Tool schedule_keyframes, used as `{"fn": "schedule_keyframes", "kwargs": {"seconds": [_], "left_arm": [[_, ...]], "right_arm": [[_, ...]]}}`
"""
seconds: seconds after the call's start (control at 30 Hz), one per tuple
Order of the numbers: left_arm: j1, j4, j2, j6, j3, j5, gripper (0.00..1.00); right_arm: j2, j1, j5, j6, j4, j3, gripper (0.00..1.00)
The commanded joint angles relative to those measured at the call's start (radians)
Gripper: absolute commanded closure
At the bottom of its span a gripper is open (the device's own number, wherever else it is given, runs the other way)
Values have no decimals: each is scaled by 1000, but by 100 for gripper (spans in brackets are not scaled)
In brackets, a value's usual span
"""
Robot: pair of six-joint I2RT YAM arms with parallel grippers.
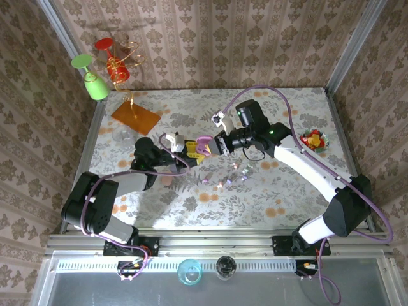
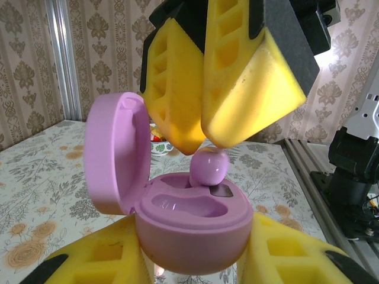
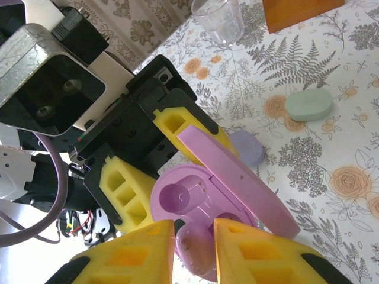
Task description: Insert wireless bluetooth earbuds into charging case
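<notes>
Here, right tool [image 2: 207,145] half hides earbud [image 2: 208,168] over case [image 2: 195,231].

The floral table [image 1: 280,204] bears an orange board [image 1: 135,118], a glass [image 1: 122,135], a sweets bowl [image 1: 314,140], perhaps tiny earbuds [image 1: 244,173].

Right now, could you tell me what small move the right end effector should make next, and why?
Probably ease the right end effector straight down a little. It is just above the pink earbud at one well of the open pink charging case, which the left end effector holds; the bud looks not yet fully seated.
</notes>
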Motion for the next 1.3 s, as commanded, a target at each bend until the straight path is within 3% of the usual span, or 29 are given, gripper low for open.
{"fn": "schedule_keyframes", "kwargs": {"seconds": [0.0,0.77,1.0,1.13,1.27], "left_arm": [[-4,44,-20,-15,32,52,72],[18,126,23,-42,21,38,72],[26,128,8,-41,19,32,72],[27,127,2,-36,20,32,72],[31,127,1,-33,20,28,72]], "right_arm": [[5,15,21,-23,18,5,72],[-148,19,-16,19,154,-65,65],[-233,10,86,-2,107,-157,75],[-216,13,71,12,92,-161,86],[-193,19,50,21,104,-148,87]]}}
